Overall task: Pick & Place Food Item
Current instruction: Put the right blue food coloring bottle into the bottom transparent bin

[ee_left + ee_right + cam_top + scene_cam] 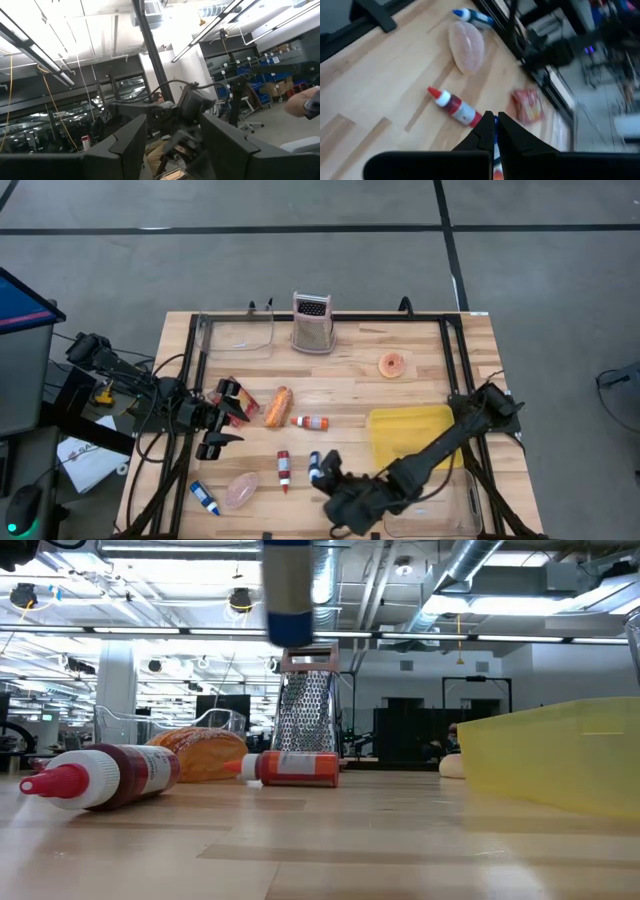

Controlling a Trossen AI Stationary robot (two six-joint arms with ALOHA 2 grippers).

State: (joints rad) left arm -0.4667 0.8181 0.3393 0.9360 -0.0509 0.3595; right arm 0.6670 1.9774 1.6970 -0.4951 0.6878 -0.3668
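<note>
Right pincer (pixel 322 471) hangs low over the front middle of the wooden surface (pixel 420 345), its fingers (pixel 487 131) pressed narrow on a small blue-capped bottle (pixel 315 464), which the low view shows lifted clear of the wood, hanging base downward. Just beside it on the wood lies a red sauce bottle (pixel 284 468) with a red tip. Farther toward the left front corner rest a pale pink, oval food item (pixel 240 491) and another blue-capped bottle (pixel 204 498). Near the surface's middle lie a bread roll (pixel 277 406) and, just beside it, an orange-labelled bottle (pixel 313 422) on its side. A yellow tray (pixel 410 430) sits to the right of these, under the right arm. At the back edge stand a box grater (pixel 312 322) and a clear container (pixel 237 333); a donut (pixel 392 364) lies apart on the right rear.

Left pincer (pixel 222 417) hovers at the surface's left side with its fingers partly open, next to a red packet (pixel 238 402), holding nothing.
</note>
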